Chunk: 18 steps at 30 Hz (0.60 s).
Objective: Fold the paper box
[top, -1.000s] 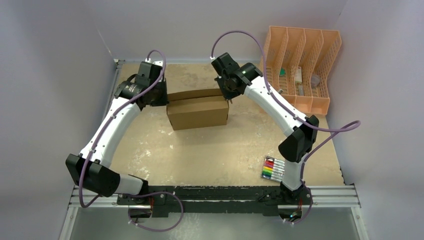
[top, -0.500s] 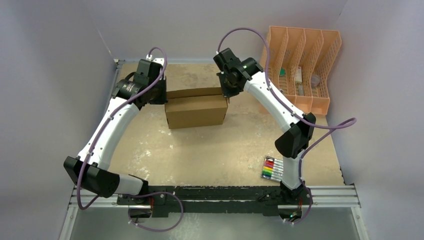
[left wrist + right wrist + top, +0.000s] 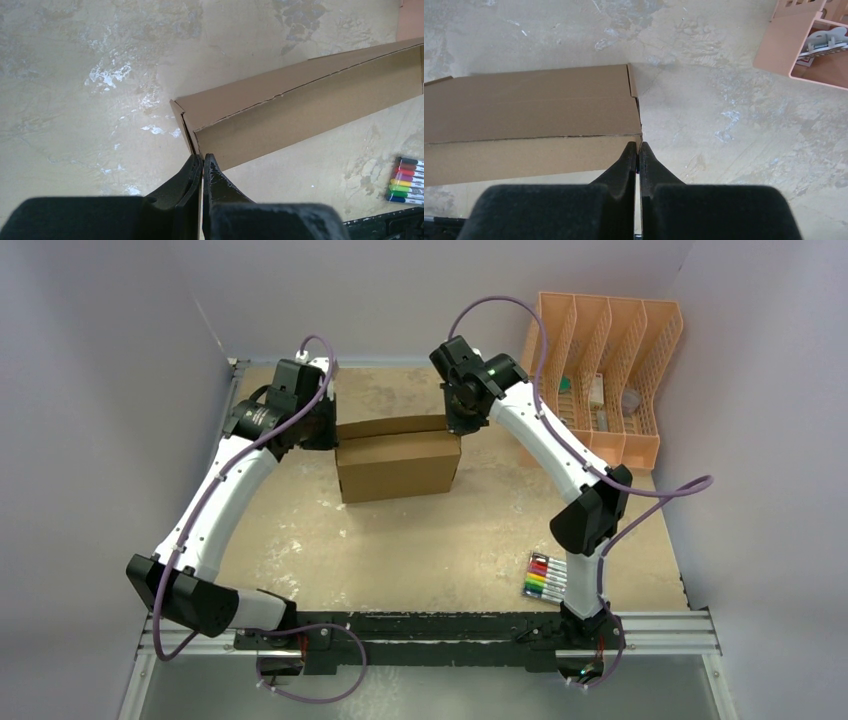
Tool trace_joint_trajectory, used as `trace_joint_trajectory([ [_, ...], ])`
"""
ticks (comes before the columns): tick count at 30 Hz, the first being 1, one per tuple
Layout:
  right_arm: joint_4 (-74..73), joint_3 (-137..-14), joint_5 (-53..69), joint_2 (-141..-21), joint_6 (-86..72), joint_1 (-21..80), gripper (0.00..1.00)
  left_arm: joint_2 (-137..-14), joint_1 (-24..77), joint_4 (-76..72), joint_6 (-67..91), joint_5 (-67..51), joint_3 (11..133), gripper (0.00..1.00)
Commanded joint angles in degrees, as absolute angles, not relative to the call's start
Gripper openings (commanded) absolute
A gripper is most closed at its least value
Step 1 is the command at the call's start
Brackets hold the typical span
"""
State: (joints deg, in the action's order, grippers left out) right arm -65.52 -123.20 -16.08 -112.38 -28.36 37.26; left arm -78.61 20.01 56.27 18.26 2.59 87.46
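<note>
The paper box (image 3: 398, 465) is a closed brown cardboard shape held up above the far middle of the table, with a flap edge showing along its back. My left gripper (image 3: 331, 439) is at its left end. In the left wrist view that gripper (image 3: 202, 157) is shut, its tips touching the near-left corner of the box (image 3: 300, 115). My right gripper (image 3: 460, 431) is at the right end. In the right wrist view it (image 3: 638, 145) is shut, tips against the near-right corner of the box (image 3: 524, 107). An edge of the box is pinched between each pair of fingers.
A peach slotted organizer (image 3: 600, 370) with small items stands at the back right, its corner near the right wrist (image 3: 794, 45). A row of coloured markers (image 3: 545, 577) lies near the right arm's base. Grey walls close in the table on three sides.
The box moved a little left, then back right. The right wrist turned slightly at the box's right end. Both grippers stayed shut.
</note>
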Motion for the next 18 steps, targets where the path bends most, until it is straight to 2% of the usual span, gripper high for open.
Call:
trace_joint_trajectory([
  [1, -62.49, -121.07, -15.90, -110.96, -30.86, 38.23, 0.00, -77.00, 21.27, 51.62, 18.87, -3.46, 86.96, 0.00],
  [6, -58.41, -116.67, -22.43, -108.96, -26.63, 38.36, 0.00, -77.23, 21.27, 53.30, 17.07, -0.65, 87.45, 0.00],
  [18, -55.95, -111.97, -22.85, -106.75, -24.33, 38.45, 0.00, -77.56, 21.27, 55.72, 15.03, 4.72, 88.53, 0.00],
])
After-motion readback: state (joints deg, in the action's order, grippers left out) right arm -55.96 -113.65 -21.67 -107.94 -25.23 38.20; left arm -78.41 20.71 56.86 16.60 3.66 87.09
